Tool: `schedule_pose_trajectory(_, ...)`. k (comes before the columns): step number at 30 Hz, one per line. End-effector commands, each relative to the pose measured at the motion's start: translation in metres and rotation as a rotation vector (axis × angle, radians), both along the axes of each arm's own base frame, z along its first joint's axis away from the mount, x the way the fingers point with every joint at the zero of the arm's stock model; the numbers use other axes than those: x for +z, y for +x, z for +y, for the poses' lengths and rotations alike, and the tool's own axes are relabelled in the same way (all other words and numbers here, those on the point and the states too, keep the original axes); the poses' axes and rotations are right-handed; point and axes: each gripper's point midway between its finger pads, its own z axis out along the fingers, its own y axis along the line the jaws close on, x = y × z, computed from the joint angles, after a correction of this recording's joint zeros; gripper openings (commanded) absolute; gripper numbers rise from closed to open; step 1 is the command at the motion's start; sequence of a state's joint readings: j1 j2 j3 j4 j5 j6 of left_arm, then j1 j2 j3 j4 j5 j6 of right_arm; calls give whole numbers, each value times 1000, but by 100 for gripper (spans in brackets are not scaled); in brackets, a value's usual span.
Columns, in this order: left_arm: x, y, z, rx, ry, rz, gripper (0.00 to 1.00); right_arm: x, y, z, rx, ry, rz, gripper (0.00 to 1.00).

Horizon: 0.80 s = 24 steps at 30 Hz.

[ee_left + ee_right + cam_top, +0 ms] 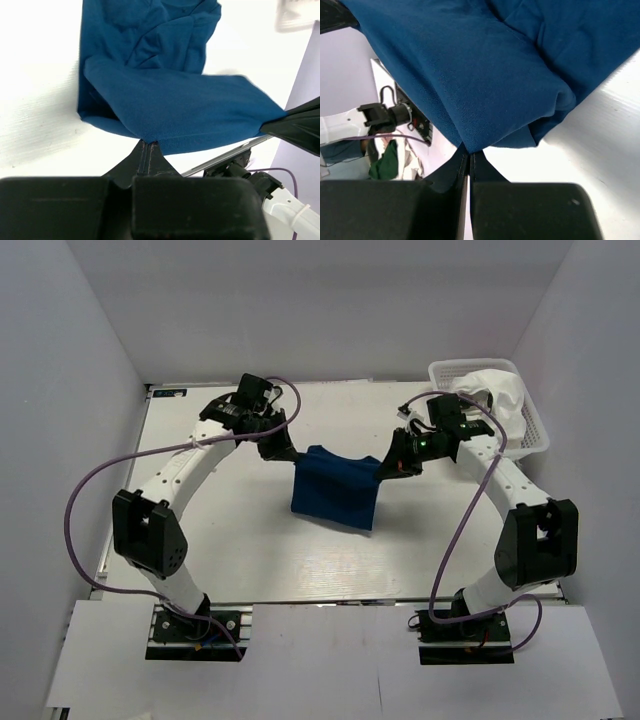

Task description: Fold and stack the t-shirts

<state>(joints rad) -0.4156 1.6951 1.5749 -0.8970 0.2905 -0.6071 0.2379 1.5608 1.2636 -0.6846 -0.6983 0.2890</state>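
Observation:
The navy blue t-shirt [335, 488] hangs folded over itself in the middle of the table, its far edge held up between both grippers. My left gripper [283, 454] is shut on its left corner; in the left wrist view the tips [148, 145] pinch the cloth [170, 107]. My right gripper [385, 466] is shut on its right corner; in the right wrist view the tips [469, 151] pinch the cloth [485, 75]. The chest print is hidden. The white t-shirt [497, 392] lies bunched in the basket at the far right.
The white lattice basket [536, 435] stands at the table's far right corner, behind the right arm. The white table [220, 540] has side walls left and right. Purple cables loop off both arms.

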Motion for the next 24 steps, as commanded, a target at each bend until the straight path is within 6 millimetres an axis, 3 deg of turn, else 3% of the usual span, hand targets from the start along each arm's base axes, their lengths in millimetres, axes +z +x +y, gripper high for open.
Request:
schedule_pose_trajectory(1, 23, 4, 11, 46, 11, -84, 0, 22, -9, 4, 22, 57, -21, 0)
schedule_pose_trajectory(8, 0, 31, 4, 19, 60, -67, 0, 22, 2, 4, -3, 62, -30, 0)
schedule_pose_trajectory(10, 8, 45, 4, 27, 62, -100, 0, 20, 7, 3, -13, 51, -34, 0)
schedule_pose_trajectory(11, 17, 57, 6, 43, 59, -128, 0, 12, 11, 3, -5, 41, -26, 0)
schedule_pose_trajectory(12, 9, 62, 4, 34, 70, -119, 0, 15, 17, 4, -3, 39, -42, 0)
schedule_pose_trajectory(14, 8, 74, 3, 30, 64, -132, 0, -2, 26, 1, -3, -1, -14, 0)
schedule_pose_trajectory(15, -4, 80, -2, 21, 59, -111, 0, 0, 37, 2, -4, -7, -25, 0)
schedule_pose_trajectory(18, -14, 90, -7, 1, 47, -80, 0, -10, 48, 2, -15, -15, -2, 0)
schedule_pose_trajectory(19, -27, 95, -10, -5, 49, -55, 0, -9, 54, 3, -18, -6, -17, 0)
schedule_pose_trajectory(24, -33, 118, -7, 18, 40, -80, 0, -29, 78, -4, -70, -58, 10, 0)
